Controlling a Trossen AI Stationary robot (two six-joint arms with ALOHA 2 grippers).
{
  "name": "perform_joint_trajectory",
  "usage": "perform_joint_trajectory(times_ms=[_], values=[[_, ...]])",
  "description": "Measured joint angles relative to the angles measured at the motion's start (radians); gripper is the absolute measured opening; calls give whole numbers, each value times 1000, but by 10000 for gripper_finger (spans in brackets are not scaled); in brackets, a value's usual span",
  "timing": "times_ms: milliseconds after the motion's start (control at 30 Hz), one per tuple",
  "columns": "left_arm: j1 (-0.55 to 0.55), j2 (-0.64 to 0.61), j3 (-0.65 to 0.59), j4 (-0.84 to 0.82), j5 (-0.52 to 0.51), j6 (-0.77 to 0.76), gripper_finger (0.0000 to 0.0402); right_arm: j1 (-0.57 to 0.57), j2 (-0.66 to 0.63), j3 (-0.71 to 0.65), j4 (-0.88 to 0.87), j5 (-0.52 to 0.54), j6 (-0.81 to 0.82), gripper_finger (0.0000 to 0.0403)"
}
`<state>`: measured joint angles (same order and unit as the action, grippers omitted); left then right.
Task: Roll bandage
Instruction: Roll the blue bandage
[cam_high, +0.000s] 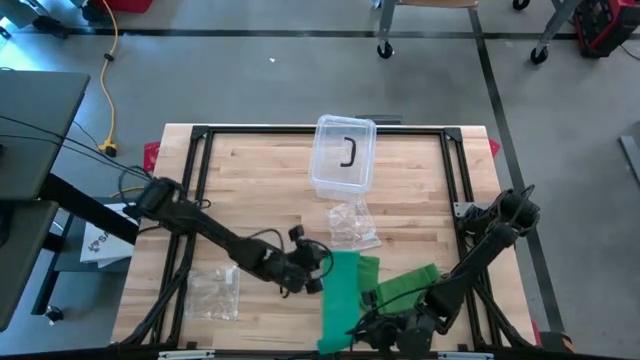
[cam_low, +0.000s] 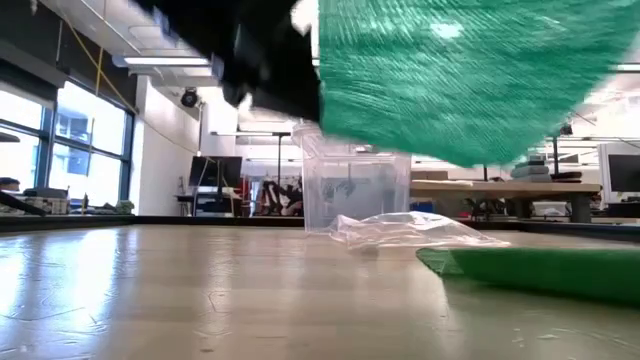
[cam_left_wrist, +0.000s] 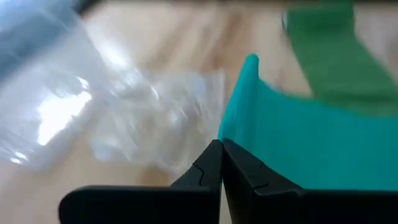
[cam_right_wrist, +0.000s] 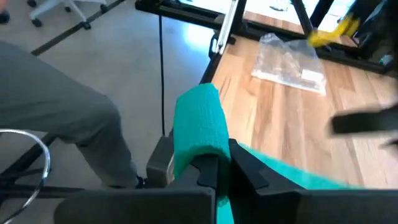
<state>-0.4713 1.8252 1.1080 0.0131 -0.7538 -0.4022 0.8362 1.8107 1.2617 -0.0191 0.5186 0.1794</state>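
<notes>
A green bandage (cam_high: 340, 295) is held up as a wide strip over the table's near middle; it fills the top of the low view (cam_low: 470, 70). A separate, darker green bandage (cam_high: 405, 283) lies on the wood toward the right. My left gripper (cam_high: 318, 272) is shut on the strip's far end, seen close in the left wrist view (cam_left_wrist: 221, 152). My right gripper (cam_high: 365, 325), by the near edge, is shut on the bandage beside a small rolled part (cam_right_wrist: 199, 127). My left gripper pinches the bandage's side edge (cam_left_wrist: 239, 134) between its two shut fingers. It comes from the table's left, slanting downward. That end of the strip is lifted clear of the table. My right gripper pinches the bandage just under its rolled end (cam_right_wrist: 205, 149) between its two shut fingers. The roll stands up above the fingertips, and the strip (cam_right_wrist: 280, 177) runs away from them over the wood.
A clear lidded box (cam_high: 343, 152) stands at the far middle, with a crumpled clear bag (cam_high: 352, 225) just in front of it. A second clear bag (cam_high: 215, 290) lies near left. A black frame (cam_high: 200, 135) borders the tabletop.
</notes>
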Motion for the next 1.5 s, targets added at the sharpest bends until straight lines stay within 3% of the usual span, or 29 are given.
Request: perform_joint_trajectory(times_ms=[200, 333, 467, 633, 833, 967, 1100, 1267, 1400, 1500], values=[[-21, -190, 1, 9, -88, 85, 1, -16, 0, 0, -121, 17, 60, 4], [-69, -302, 2, 56, -68, 134, 1, -36, 0, 0, -251, 140, 157, 4], [-136, -339, 2, 172, -28, 201, 0, -47, 1, 0, -317, 226, 223, 4], [-233, -323, 2, 346, 26, 298, 0, -45, 1, -37, -276, 268, 228, 4], [-340, -295, 2, 543, 47, 419, 0, -42, 2, -171, -85, 263, 267, 4], [-362, -267, 2, 643, 220, 462, 0, -50, 2, -236, 99, 262, 218, 4], [-357, -213, 2, 765, 327, 458, 0, -61, 2, -249, 212, 277, 141, 4], [-323, -122, 2, 852, 472, 360, 0, -76, -6, -211, 223, 414, 47, 4], [-299, -46, 2, 936, 529, 272, 0, -90, -56, -180, 225, 522, -45, 4], [-291, -8, 18, 960, 574, 256, 0, -91, -119, -171, 227, 526, -99, 4]])
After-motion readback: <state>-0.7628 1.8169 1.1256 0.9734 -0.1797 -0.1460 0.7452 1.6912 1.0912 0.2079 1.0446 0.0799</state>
